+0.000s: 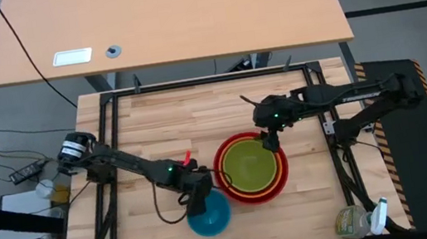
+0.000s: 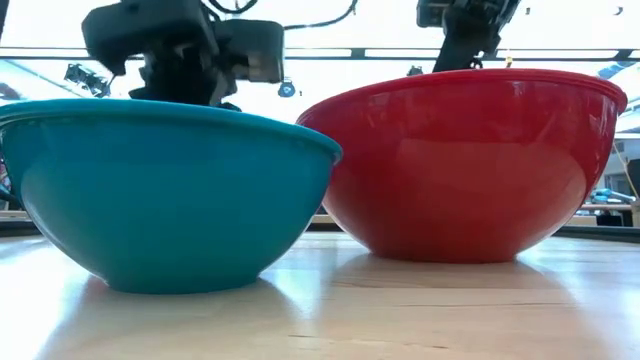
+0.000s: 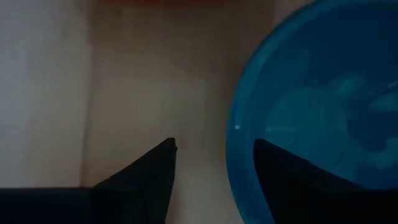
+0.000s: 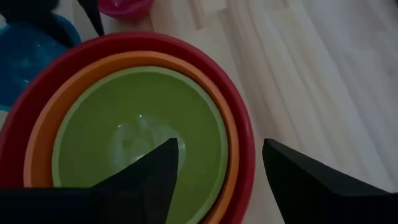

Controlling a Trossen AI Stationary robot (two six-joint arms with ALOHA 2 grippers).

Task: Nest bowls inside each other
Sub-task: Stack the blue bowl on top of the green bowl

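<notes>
A red bowl (image 1: pixel 282 178) stands on the wooden table, right of the middle. An orange bowl (image 4: pixel 46 127) sits inside it, and a green bowl (image 4: pixel 140 124) sits inside the orange one. A blue bowl (image 1: pixel 210 217) rests on its base near the front edge, just left of the stack. My left gripper (image 3: pixel 214 149) is open and points down at the blue bowl's far-left rim (image 3: pixel 235 134). One finger is over the inside and one over the table outside. My right gripper (image 4: pixel 221 149) hangs open above the stack's far rim, holding nothing.
A small pink thing (image 4: pixel 124 6) lies on the table beyond the blue bowl, by my left arm. A spray bottle (image 1: pixel 362 220) lies at the near right corner. A black frame (image 1: pixel 192 82) borders the table. Bare wood lies at the far side and the left.
</notes>
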